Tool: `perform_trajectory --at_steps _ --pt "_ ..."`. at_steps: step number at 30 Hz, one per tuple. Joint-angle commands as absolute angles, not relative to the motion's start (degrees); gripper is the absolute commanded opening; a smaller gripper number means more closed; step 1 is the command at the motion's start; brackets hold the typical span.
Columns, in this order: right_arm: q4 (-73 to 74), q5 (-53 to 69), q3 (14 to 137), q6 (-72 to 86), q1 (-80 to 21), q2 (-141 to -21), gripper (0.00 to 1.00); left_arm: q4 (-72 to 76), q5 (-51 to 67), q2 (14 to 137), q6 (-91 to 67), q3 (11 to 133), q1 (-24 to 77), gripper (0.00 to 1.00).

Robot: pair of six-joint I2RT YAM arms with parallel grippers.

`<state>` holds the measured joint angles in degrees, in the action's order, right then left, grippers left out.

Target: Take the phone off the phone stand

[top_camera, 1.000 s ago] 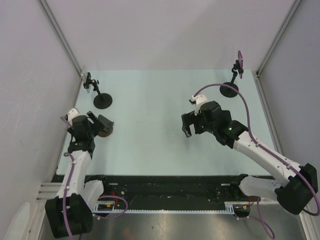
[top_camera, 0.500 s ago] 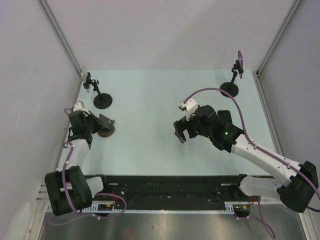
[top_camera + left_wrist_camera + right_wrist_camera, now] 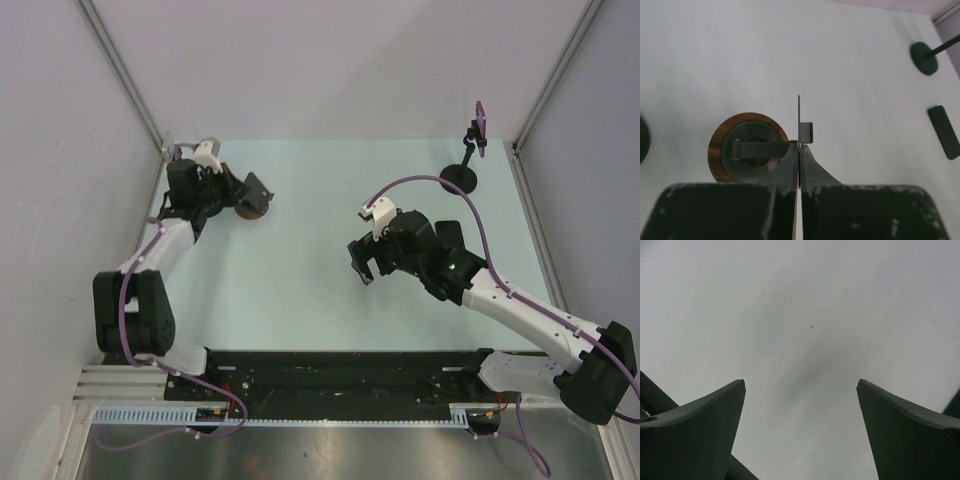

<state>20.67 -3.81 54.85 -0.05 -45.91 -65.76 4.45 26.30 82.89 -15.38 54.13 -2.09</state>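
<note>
phone (image 3: 798, 115) – seen edge-on in the left wrist view as a thin upright sliver. its lower part sits in the small black clip of the stand (image 3: 714, 150), which has a round wood-rimmed base and a short black arm.

left gripper (image 3: 798, 148): fingers pressed together on the phone's near edge, no gap showing. cannot tell whether the base rests on the table (image 3: 320, 300) or hangs above it. in the top view this gripper and the brown base are at the far left of the table, close to the back wall.

right gripper (image 3: 364, 264) – mid-table, well apart from the phone, fingers spread wide over bare surface.

second stand (image 3: 460, 178): black base, far right corner, with a purple slab (image 3: 480, 115) at its top.
</note>
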Motion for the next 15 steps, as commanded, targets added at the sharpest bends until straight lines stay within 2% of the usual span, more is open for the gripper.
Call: perform_trajectory --at_steps 1,8,15 --pt "22.8 -8.4 54.6 -0.3 -46.2 -62.7 1.0 10.2 37.6 92.2 -12.4 66.7 2.1 0.01" --pt "25.2 -11.4 52.2 4.9 -46.3 -57.9 0.99 10.3 49.5 111.2 -11.6 87.0 8.7 0.0" --pt "28.0 -14.6 51.6 7.3 -46.5 -55.4 0.99 10.3 57.8 124.0 -10.6 99.4 11.2 0.0"
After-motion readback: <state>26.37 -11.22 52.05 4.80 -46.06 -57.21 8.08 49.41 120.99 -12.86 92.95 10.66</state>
